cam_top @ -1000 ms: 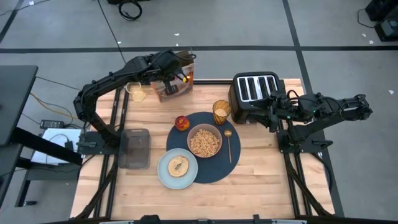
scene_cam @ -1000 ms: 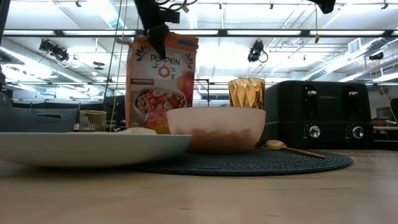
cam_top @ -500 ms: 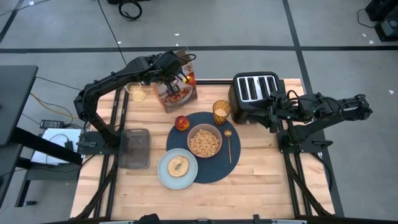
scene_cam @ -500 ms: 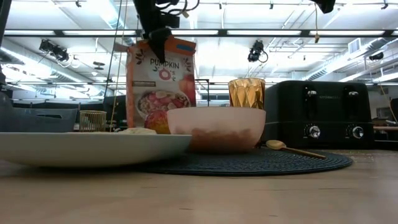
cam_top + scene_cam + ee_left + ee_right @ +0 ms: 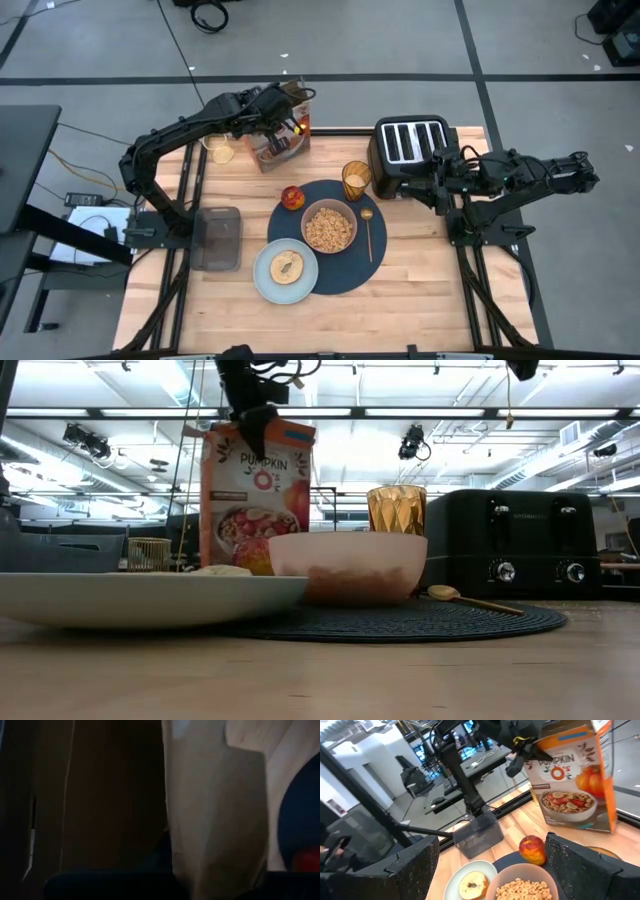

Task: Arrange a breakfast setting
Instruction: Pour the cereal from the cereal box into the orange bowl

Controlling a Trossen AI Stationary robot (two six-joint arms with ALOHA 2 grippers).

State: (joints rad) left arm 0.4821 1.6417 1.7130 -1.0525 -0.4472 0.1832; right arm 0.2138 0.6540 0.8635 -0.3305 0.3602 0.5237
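The orange-and-white cereal box [image 5: 275,143] is at the table's far left, with my left gripper [image 5: 284,120] shut on its top; both also show in the low view [image 5: 255,500] and the right wrist view [image 5: 572,775]. On the round dark-blue placemat [image 5: 345,268] are the pinkish bowl of cereal [image 5: 328,227], the gold spoon [image 5: 368,232] and the red apple [image 5: 292,197]. The pale-blue plate [image 5: 262,282] with a bagel [image 5: 288,265] overlaps the mat's near left. The amber glass [image 5: 356,180] stands at the mat's far edge. My right gripper [image 5: 437,186] is open and empty beside the toaster. My left gripper holds the cereal box by its top edge [image 5: 256,430], coming from above with the fingers pointing down. The box stands nearly upright, slightly tilted. The plate and bowl hide its bottom in the low view, so I cannot tell whether it rests on the table.
The black toaster [image 5: 408,152] stands at the far right. A grey lidded container [image 5: 218,238] lies at the left edge, and a small glass cup [image 5: 220,151] stands left of the box. Bare wood runs along the near edge and near right.
My left gripper has tipped the cereal box so its printed front showed from above, then brought it back nearer upright. The box has dropped a little and shifted slightly toward the table's left. The gripper has stayed shut on it.
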